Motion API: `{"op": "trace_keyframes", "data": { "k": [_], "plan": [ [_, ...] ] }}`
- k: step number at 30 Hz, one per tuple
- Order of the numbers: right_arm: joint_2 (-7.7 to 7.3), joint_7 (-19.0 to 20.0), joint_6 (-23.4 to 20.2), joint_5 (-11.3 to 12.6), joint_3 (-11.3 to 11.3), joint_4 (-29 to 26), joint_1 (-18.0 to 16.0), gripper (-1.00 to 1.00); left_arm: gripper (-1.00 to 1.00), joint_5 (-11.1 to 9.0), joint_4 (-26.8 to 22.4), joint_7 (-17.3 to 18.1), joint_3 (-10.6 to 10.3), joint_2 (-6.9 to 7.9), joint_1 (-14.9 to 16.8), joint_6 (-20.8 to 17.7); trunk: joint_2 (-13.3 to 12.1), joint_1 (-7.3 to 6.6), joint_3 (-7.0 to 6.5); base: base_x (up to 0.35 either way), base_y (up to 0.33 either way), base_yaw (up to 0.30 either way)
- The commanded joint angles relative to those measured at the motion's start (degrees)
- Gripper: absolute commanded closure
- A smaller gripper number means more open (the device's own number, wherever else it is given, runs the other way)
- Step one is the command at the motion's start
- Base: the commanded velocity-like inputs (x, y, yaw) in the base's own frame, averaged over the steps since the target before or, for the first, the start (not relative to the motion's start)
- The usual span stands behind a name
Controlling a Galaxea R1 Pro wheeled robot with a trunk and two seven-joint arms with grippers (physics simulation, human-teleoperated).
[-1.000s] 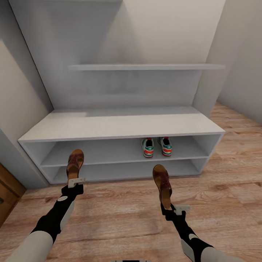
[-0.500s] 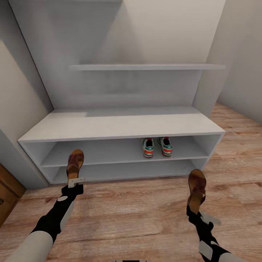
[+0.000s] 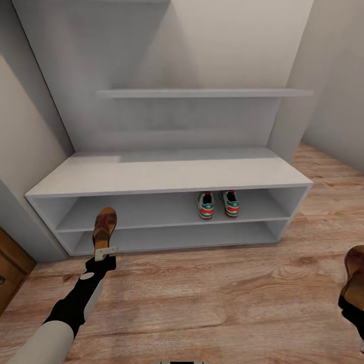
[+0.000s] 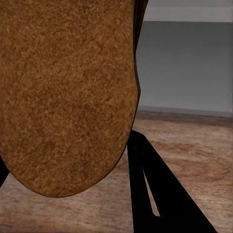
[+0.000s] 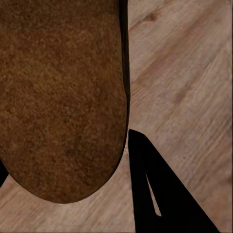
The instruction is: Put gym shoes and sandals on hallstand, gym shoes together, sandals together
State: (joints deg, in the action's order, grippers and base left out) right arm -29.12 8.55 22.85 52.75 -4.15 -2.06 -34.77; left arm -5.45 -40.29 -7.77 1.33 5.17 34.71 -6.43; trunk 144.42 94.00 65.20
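Observation:
The two gym shoes [image 3: 218, 203] stand side by side on the upper shelf of the grey hallstand [image 3: 167, 174], right of centre. My left gripper [image 3: 105, 253] is shut on one brown sandal [image 3: 103, 227], held upright in front of the hallstand's left half; its sole [image 4: 68, 92] looms close in the left wrist view. At the head view's right edge my right gripper [image 3: 349, 303] is shut on the other sandal [image 3: 355, 275], above the corridor floor [image 3: 202, 293]. That sandal's sole [image 5: 60, 97] also shows large in the right wrist view, beside a black finger [image 5: 155, 194].
A long wall shelf [image 3: 202, 93] hangs above the hallstand's flat top. A brown wooden panel [image 3: 12, 268] stands at the left edge. A wall closes in on the left side of the hallstand.
My right arm has swung far to the right with its sandal, from mid-floor to the picture's right edge. The left arm and its sandal have stayed put.

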Motion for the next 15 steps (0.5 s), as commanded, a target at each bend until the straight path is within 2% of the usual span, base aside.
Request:
{"op": "trace_keyframes", "data": {
  "k": [1,2,3,5,6,7,9,12,15],
  "plan": [
    [-1.77,0.44,-0.88,0.97,-0.72,0.08,-0.03,1.0,1.0,-0.36,-0.08,-0.21,-0.1,0.01,0.01,-0.4,0.02,-0.01,0.05,0.0,0.0,0.0],
    [-2.81,0.43,-1.65,1.27,-0.61,0.07,-0.03,1.0,1.0,-0.36,-0.07,-0.21,-0.1,0.01,0.01,-0.4,0.02,-0.01,0.05,0.0,0.0,0.0],
    [-5.62,0.42,-4.16,2.12,-0.39,0.06,-0.03,1.0,1.0,-0.35,-0.07,-0.22,-0.1,0.01,0.01,-0.41,0.02,-0.01,0.05,0.0,0.0,0.0],
    [-9.97,0.45,-11.08,4.02,-0.2,-0.01,-0.03,1.0,1.0,-0.39,-0.09,-0.23,-0.1,0.01,0.01,-0.61,0.02,-0.01,0.05,0.0,0.0,0.0],
    [-11.18,0.46,-13.34,4.63,-0.18,-0.02,-0.03,1.0,1.0,-0.4,-0.1,-0.23,-0.1,0.01,0.01,-0.69,0.02,-0.01,0.05,0.0,0.0,0.0],
    [-14.84,0.48,-20.12,6.74,-0.13,-0.08,-0.03,1.0,1.0,-0.38,-0.1,-0.23,-0.1,0.0,0.01,-0.98,0.02,-0.01,0.05,0.0,0.0,0.0],
    [-18.99,0.49,-27.18,9.94,-0.1,-0.11,-0.03,1.0,1.0,-0.41,-0.12,-0.23,-0.1,0.0,0.01,-1.2,0.02,-0.01,0.05,0.0,0.0,0.0],
    [-22.25,0.5,-31.41,13.58,-0.08,-0.08,-0.03,1.0,1.0,-0.39,-0.13,-0.23,-0.09,-0.01,0.01,-1.34,0.02,-0.01,0.05,0.0,0.0,0.0],
    [-26.92,0.5,-32.8,14.83,-0.13,-0.06,-0.03,1.0,1.0,-0.36,-0.14,-0.23,-0.07,-0.01,0.01,-1.38,0.02,-0.01,0.05,0.0,0.0,0.0]
  ]
}}
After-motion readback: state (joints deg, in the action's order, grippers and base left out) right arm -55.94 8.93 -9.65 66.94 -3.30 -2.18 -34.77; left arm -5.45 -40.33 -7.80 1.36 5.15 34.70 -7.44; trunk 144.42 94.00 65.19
